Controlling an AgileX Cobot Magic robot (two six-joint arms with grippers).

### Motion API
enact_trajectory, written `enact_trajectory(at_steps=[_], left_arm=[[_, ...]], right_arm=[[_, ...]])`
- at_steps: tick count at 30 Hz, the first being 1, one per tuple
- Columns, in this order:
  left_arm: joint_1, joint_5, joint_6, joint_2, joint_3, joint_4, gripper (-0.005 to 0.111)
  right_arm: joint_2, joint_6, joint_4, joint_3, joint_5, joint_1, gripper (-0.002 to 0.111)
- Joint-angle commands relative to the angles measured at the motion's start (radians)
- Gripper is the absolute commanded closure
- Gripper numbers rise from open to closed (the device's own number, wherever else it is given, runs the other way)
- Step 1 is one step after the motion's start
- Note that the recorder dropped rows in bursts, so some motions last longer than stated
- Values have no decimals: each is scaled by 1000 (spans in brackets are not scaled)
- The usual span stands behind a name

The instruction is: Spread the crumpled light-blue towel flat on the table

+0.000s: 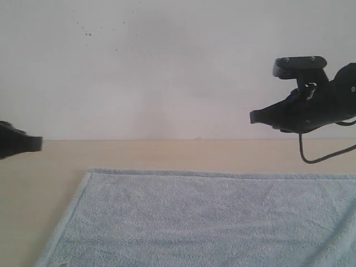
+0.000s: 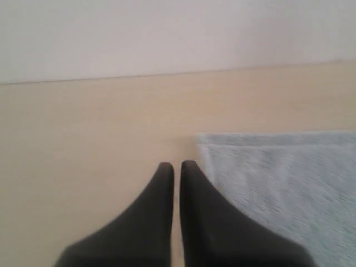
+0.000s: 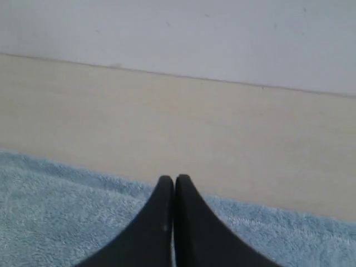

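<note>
Towel [image 1: 211, 222] lies flat on table [image 1: 139, 153] before white wall [image 1: 167, 67]; both jaws pressed together.

The scene was lit softly and evenly, in a pale, slightly washed-out tone; only faint grey shading was seen on the plain white wall [image 1: 167, 67] beside the black right pincer [image 1: 253, 117]. The black left pincer [image 2: 177, 165] was rendered out of focus, and the fluffy light-blue terry towel [image 2: 278, 189] beside its tips was smeared. Below the right pincer's tips the pile was resolved more sharply.
</note>
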Motion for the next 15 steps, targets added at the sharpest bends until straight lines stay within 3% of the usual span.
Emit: enact_trajectory(at_steps=[1, 9, 15], left_arm=[[65, -187, -17, -166, 123, -58, 103], [65, -195, -12, -507, 231, -14, 103], [65, -176, 4, -753, 320, -14, 103]], right_arm=[[-125, 50, -5, 178, -234, 22, 109], [-452, -59, 10, 646, -607, 19, 109], [-762, 13, 37, 839, -664, 19, 109]])
